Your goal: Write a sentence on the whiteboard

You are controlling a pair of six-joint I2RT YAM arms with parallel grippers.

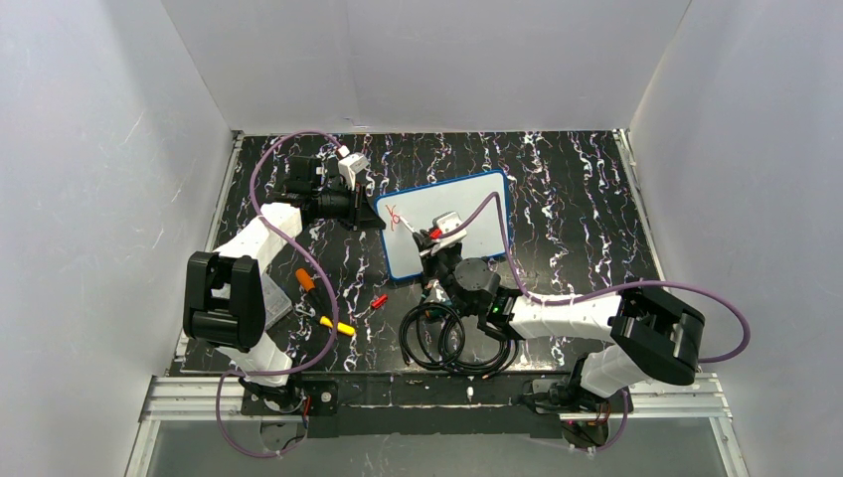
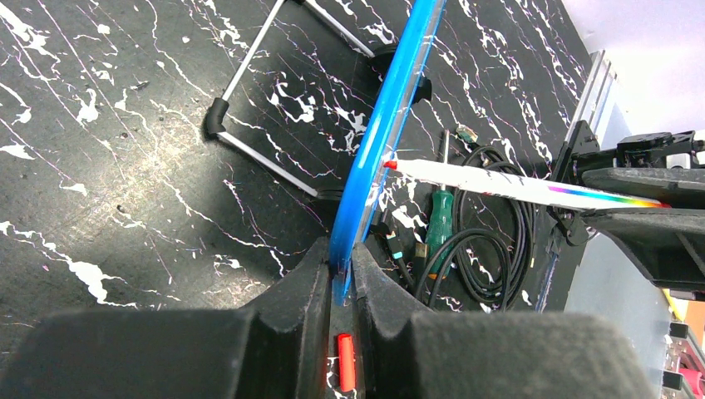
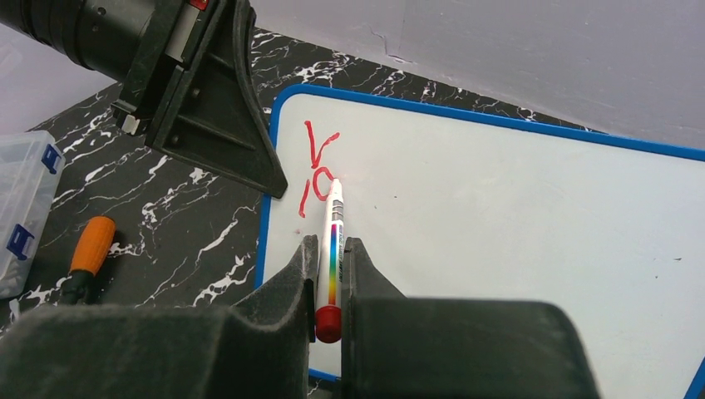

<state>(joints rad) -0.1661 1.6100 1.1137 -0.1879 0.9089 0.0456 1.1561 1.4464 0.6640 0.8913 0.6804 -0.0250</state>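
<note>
The whiteboard point(image 1: 472, 214), white with a thin blue frame, stands tilted on the black marbled table. My left gripper point(image 2: 342, 258) is shut on the whiteboard's blue left edge point(image 2: 391, 125); from above, the left gripper point(image 1: 376, 217) sits at the board's left side. My right gripper point(image 3: 331, 245) is shut on a white marker point(image 3: 334, 224) with a rainbow stripe and a red end. The marker's tip rests on the whiteboard point(image 3: 499, 216) by red strokes of the sentence point(image 3: 318, 162) that read like "Yo" near its upper left corner.
An orange-handled tool point(image 1: 305, 280), a yellow-tipped item point(image 1: 338, 325) and a red cap point(image 1: 379, 301) lie left of the board. A clear plastic box point(image 1: 270, 298) sits by the left arm. Coiled black cable point(image 1: 442, 343) lies near the front. A wire stand point(image 2: 249, 108) props the board from behind.
</note>
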